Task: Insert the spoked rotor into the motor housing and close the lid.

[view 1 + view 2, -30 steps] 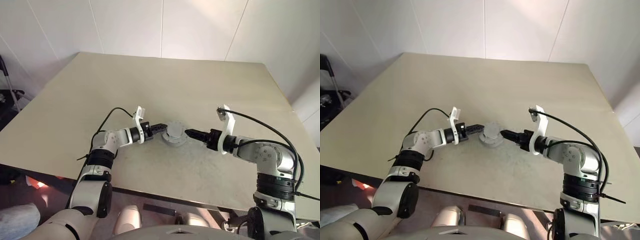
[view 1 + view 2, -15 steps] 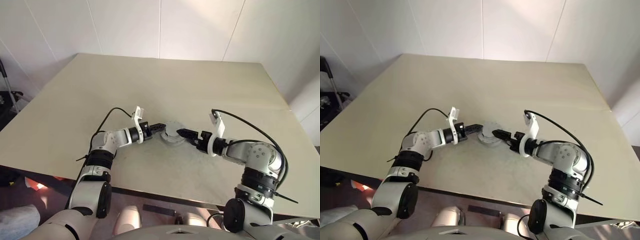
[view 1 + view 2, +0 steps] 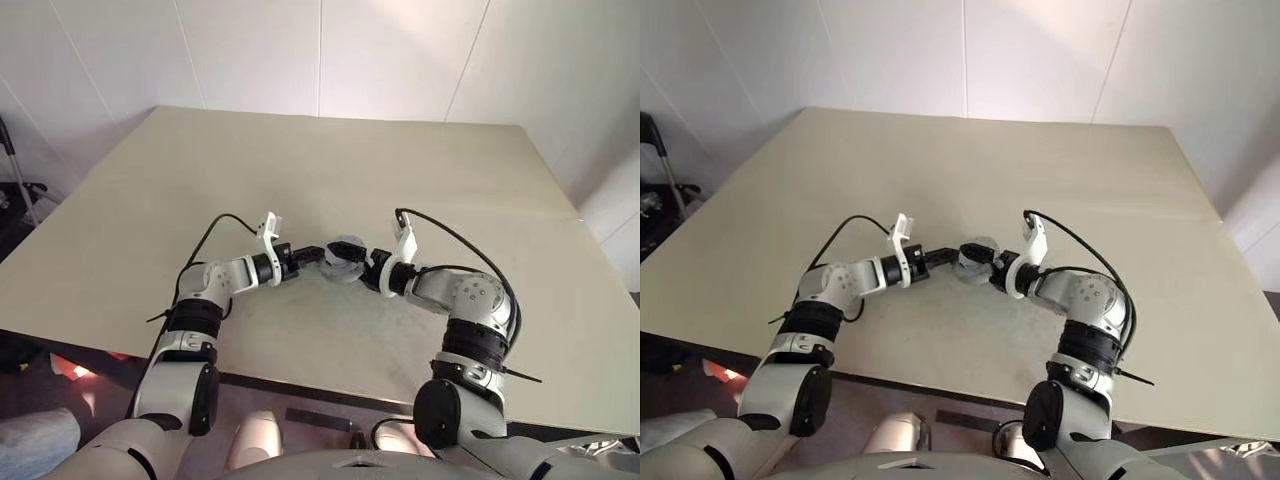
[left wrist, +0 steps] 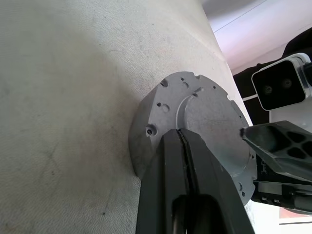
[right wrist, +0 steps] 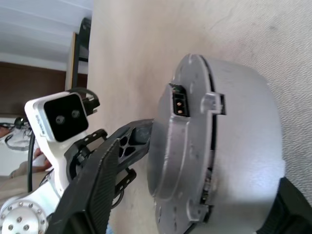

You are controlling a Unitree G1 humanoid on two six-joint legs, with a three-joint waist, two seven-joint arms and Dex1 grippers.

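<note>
1. Left eye view shows the table (image 3: 430, 180) as a broad beige top, bare but for the motor assembly near its front centre.
2. My two arms meet at that assembly, the left arriving from about 8 o'clock and the right from about 4 o'clock.
3. The motor housing (image 5: 243, 141) is the thick silver-grey drum standing on the table, and the lid (image 5: 173, 161) already sits across its top; I judge the spoked rotor to be inside, hidden.
4. My right gripper (image 5: 195, 195) has its fingers apart, straddling the housing, one finger past the lid's side and the other by the drum's far side; I cannot tell whether they touch it yet.
5. My left gripper (image 4: 185, 141) has its fingers pressed together with nothing between them, the tips resting on the lid's flat face.
6. A thin dark gap shows between lid and housing, so I judge the lid not fully seated.
7. To finish well, I should steady the housing with my right gripper, then press squarely with the left, avoiding tilting the lid.
</note>
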